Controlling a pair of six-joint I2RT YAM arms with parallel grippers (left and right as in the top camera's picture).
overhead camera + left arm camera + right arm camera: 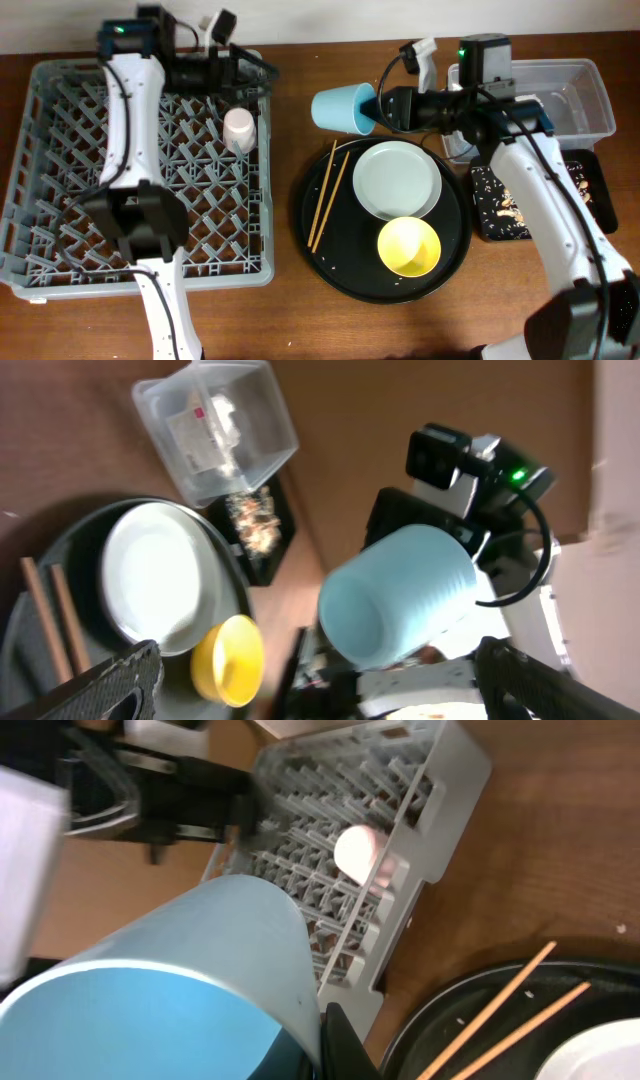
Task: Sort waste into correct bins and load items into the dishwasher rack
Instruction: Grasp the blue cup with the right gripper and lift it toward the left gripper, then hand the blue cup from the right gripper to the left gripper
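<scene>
My right gripper (373,108) is shut on the rim of the blue cup (343,108), holding it on its side above the table between the dishwasher rack (60,250) and the round black tray (330,265). The cup fills the right wrist view (170,980) and also shows in the left wrist view (400,595). The pink cup (240,128) stands upside down in the rack. My left gripper (255,75) is open and empty over the rack's far right edge. The plate (397,180), yellow bowl (408,246) and chopsticks (328,195) lie on the round tray.
The clear tub (590,95) stands at the far right with white paper inside (220,410). The shallow black tray (500,205) next to it holds brownish scraps with white bits. My right arm crosses above both bins.
</scene>
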